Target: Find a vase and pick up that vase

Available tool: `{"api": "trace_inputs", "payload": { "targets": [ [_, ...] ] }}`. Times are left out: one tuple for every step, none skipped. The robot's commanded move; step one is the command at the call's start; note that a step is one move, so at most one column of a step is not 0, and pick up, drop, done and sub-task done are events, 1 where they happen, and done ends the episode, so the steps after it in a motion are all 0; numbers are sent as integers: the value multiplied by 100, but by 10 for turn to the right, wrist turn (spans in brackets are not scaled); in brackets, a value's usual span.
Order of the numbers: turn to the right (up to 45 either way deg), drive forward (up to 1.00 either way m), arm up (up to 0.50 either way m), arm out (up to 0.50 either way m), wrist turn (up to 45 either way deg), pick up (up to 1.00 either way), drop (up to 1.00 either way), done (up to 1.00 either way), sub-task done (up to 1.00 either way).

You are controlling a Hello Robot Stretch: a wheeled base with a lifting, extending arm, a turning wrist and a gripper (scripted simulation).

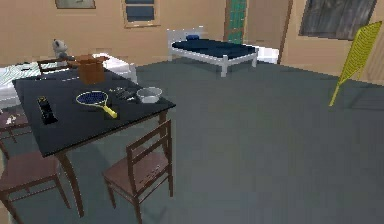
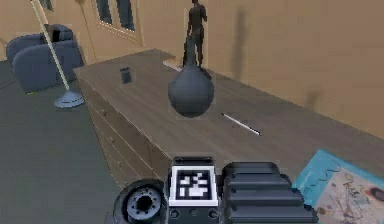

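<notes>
Grey carpet (image 1: 260,130) runs across the room to a bed (image 1: 212,50) with a dark blue cover at the top middle of the forward view. On that view's left stands a black table (image 1: 80,125) carrying a blue-and-yellow racket (image 1: 95,100), a small grey bowl (image 1: 149,95) and a brown box (image 1: 91,68). Wooden chairs (image 1: 140,165) are drawn up at its near side.

From the arm side view, a long wooden sideboard (image 2: 300,125) crosses the frame from the upper left to the right edge. The vase (image 2: 190,90), dark and round-bellied with a thin neck, is in the middle of the frame, over the sideboard's top; I can't tell whether it rests on the wood. Higher up behind it stands a dark statuette (image 2: 197,30). A small dark block (image 2: 126,75) lies to the vase's left and a thin pale stick (image 2: 240,123) to its lower right.

The claw (image 2: 140,203) shows as a dark bulk at the bottom edge, left of a white marked square (image 2: 194,186). It sits below the vase and a little to the left, apart from it in the picture. Its fingers can't be made out, so I cannot tell whether it holds anything. A blue armchair (image 2: 40,55) sits in the upper left corner.
</notes>
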Motion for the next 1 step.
{"api": "trace_inputs", "payload": {
  "targets": [
    [0, 0, 0, 32, 0, 0, 0, 0, 0]
  ]
}}
